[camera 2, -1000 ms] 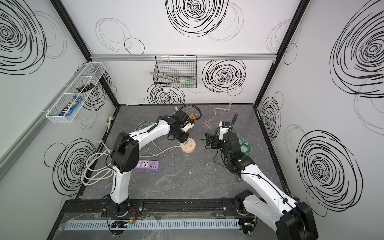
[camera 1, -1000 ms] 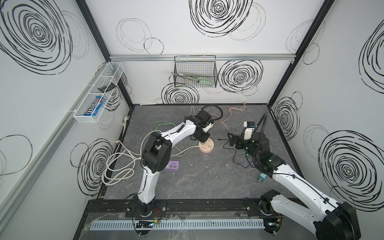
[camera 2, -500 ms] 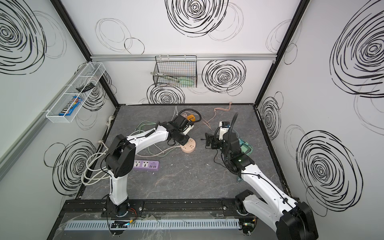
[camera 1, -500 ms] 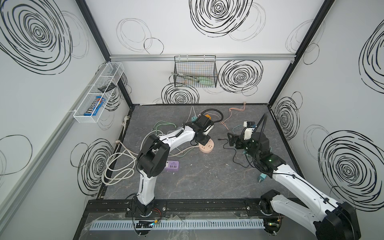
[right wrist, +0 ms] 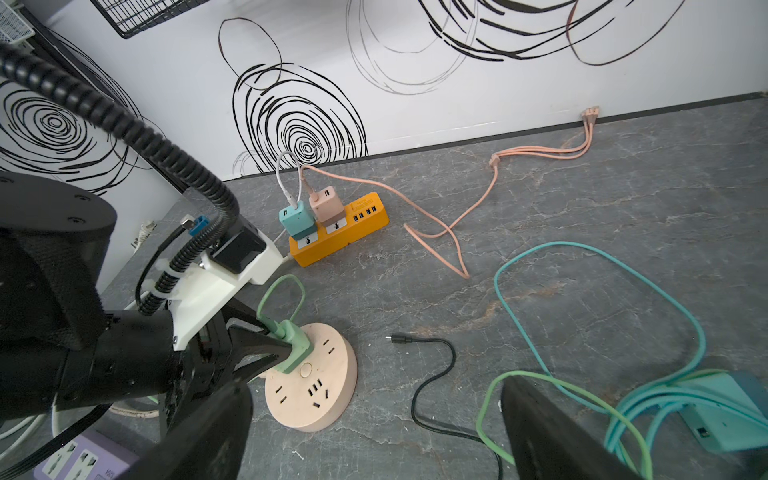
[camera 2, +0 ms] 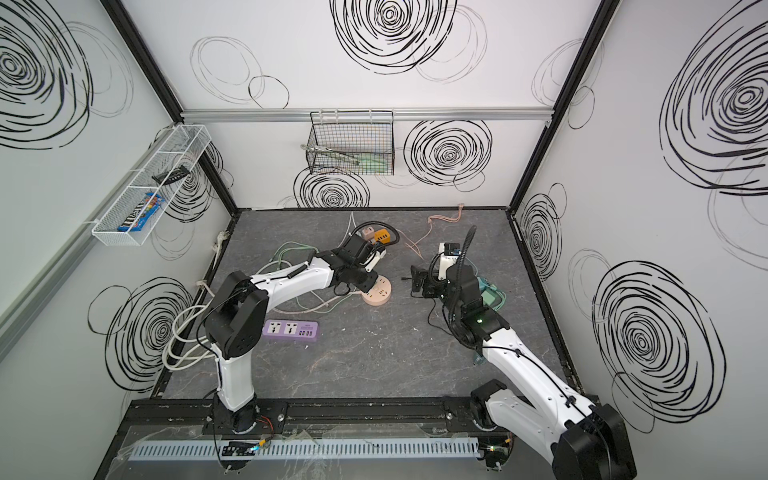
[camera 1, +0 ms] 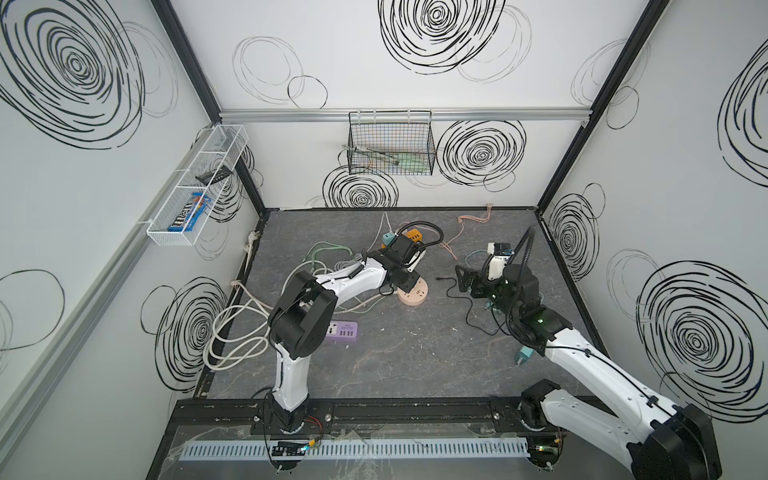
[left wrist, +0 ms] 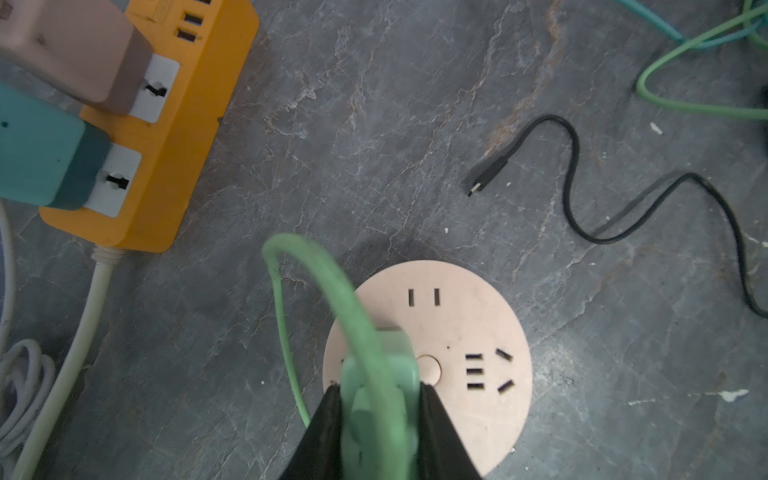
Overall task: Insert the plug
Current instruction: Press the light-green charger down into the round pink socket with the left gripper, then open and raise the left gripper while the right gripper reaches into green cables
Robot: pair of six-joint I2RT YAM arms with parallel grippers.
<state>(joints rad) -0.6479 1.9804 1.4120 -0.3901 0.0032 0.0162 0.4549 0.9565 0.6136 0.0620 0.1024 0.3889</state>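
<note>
Where plug [right wrist: 295, 345] sits, black cable [left wrist: 490, 170] lies apart.

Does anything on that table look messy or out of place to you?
Mostly the cables. A black cable lies loose, its connector plugged into nothing, while a teal cable and a peach cable sprawl in loops across the table. Small white crumbs dot the surface. Nothing looks broken.

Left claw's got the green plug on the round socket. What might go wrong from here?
The green plug sits near the rim of the round socket; a hard or off-axis push may tip or slide it. The green cable arches up from the plug beside the left claw and may snag when it lets go.
</note>
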